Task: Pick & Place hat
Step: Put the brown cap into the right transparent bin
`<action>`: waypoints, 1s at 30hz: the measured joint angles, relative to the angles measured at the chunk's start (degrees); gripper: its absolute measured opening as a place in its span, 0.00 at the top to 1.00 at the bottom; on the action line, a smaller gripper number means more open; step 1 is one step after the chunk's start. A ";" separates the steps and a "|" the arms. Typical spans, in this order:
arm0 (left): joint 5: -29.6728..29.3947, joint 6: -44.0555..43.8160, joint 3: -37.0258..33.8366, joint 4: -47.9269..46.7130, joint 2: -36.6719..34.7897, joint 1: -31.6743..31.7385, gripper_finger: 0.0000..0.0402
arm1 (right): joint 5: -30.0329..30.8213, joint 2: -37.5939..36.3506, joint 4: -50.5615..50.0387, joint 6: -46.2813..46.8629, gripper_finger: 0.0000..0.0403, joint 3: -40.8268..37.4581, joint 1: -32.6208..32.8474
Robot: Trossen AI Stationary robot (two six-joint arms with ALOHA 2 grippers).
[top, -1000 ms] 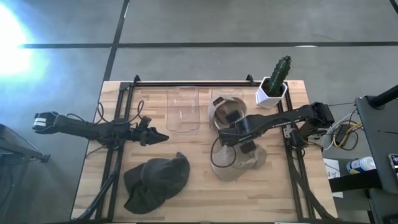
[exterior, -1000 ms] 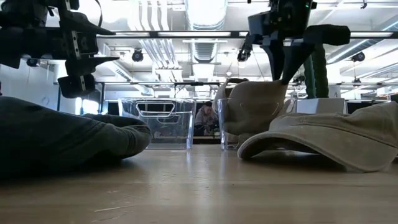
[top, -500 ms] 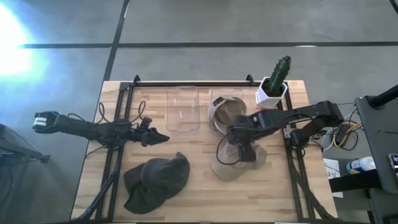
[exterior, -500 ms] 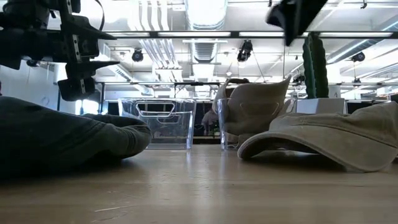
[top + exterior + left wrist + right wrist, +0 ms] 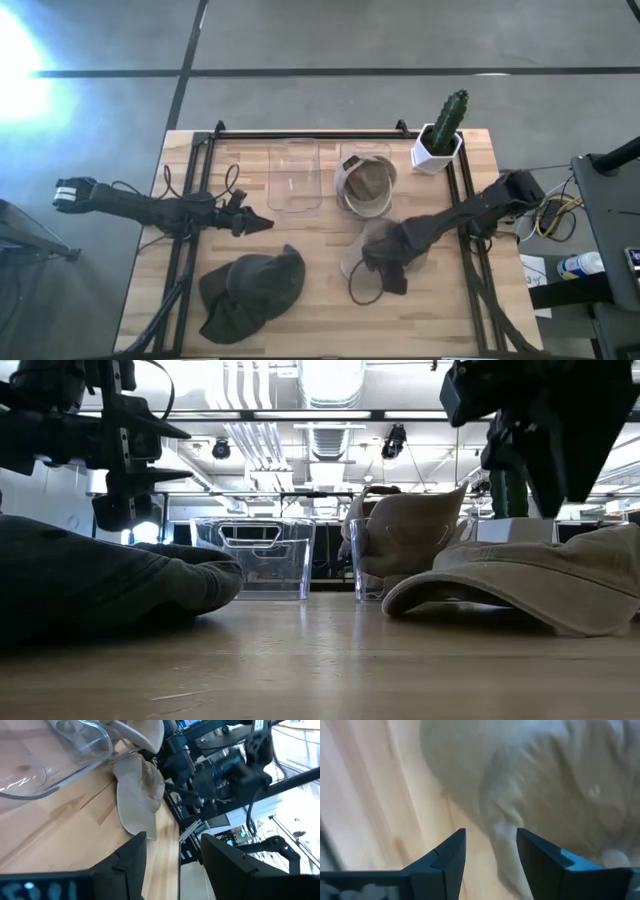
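Note:
A beige cap (image 5: 415, 250) lies crown up on the wood at the table's right, its brim (image 5: 450, 595) resting on the surface. My right gripper (image 5: 385, 272) hovers open just above it, fingers pointing down; in the right wrist view (image 5: 490, 845) the cap's cloth (image 5: 535, 785) fills the space past the fingertips. A second beige cap (image 5: 368, 183) sits in a clear container (image 5: 365, 160). A dark grey hat (image 5: 250, 295) lies near the front left. My left gripper (image 5: 255, 222) waits open above the table's left half, level.
An empty clear container (image 5: 295, 175) stands beside the filled one at the far middle. A potted cactus (image 5: 443, 130) is at the far right corner. Black rails (image 5: 180, 250) run along both sides. Bare wood (image 5: 320, 300) lies between the hat and the cap.
My right gripper has moved from over the container with the cap toward the table's near edge, turning as it went, and now hangs over the beige cap on the table. The cap's crown is now covered by the arm in the high view.

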 joint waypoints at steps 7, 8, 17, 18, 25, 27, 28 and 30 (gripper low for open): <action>-0.28 -4.80 0.08 -0.02 0.81 -0.14 0.55 | 6.50 2.97 16.54 6.28 0.58 -6.54 0.32; 0.43 -5.21 0.30 -0.02 1.12 -0.38 0.55 | 6.97 3.55 19.09 7.40 0.59 -7.57 0.05; -1.13 -1.88 1.33 -1.34 5.77 -1.37 0.55 | 14.57 5.31 43.38 24.46 0.63 -13.91 -1.78; -3.52 -1.49 1.33 -0.91 6.03 -1.33 0.55 | 16.27 5.25 43.21 26.68 0.63 -14.06 -1.78; -4.45 -4.49 3.40 0.45 8.81 -1.91 0.55 | 20.01 5.20 43.59 39.56 0.65 -14.92 -1.84; -1.65 -2.70 5.31 -2.82 11.11 -3.15 0.55 | 19.99 5.20 44.21 40.20 0.66 -15.24 -1.82; -1.51 -0.99 6.34 -4.65 12.57 -3.90 0.55 | 19.98 5.20 44.47 40.27 0.66 -15.29 -1.82; -3.09 3.73 8.60 -5.98 15.94 -5.38 0.55 | 19.98 5.20 44.59 40.35 0.66 -15.27 -1.84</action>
